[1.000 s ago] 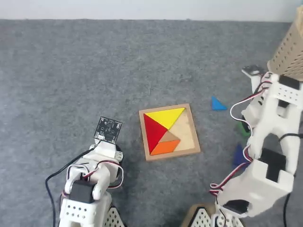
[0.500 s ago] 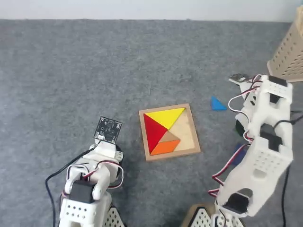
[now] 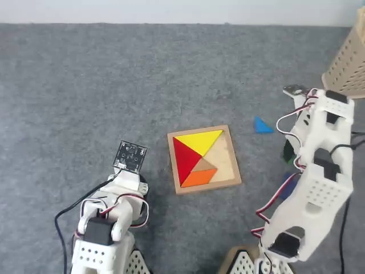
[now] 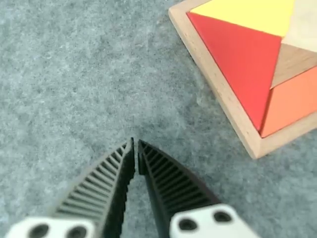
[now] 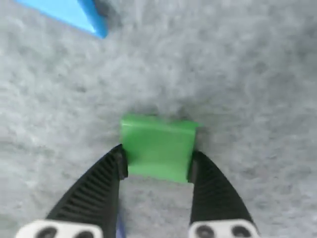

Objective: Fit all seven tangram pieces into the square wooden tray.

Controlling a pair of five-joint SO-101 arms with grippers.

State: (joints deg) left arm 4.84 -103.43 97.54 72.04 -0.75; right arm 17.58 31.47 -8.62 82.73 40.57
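The right gripper (image 5: 156,159) is at a narrow setting, holding the green piece (image 5: 157,148), which fills the gap between its jaws. Whether the piece is clear of the grey worktop (image 3: 85,85) I cannot tell. In the high view this hold sits at right centre, tucked under the right arm (image 3: 319,171).

From there the tray (image 3: 211,185) lies to the left, at frame centre. Its bare wood is on the right side, facing this arm, so the coming move looks like a short carry leftward. The yellow triangle (image 3: 199,141), red triangle (image 3: 183,160) and orange piece (image 3: 199,178) fill its left part.

A light blue triangle (image 3: 262,125) lies loose between tray and arm, and a dark blue piece (image 3: 288,184) peeks from under the arm.

The left gripper (image 4: 134,145) is closed on nothing, over the worktop near the tray's left edge and well apart from the loose pieces.
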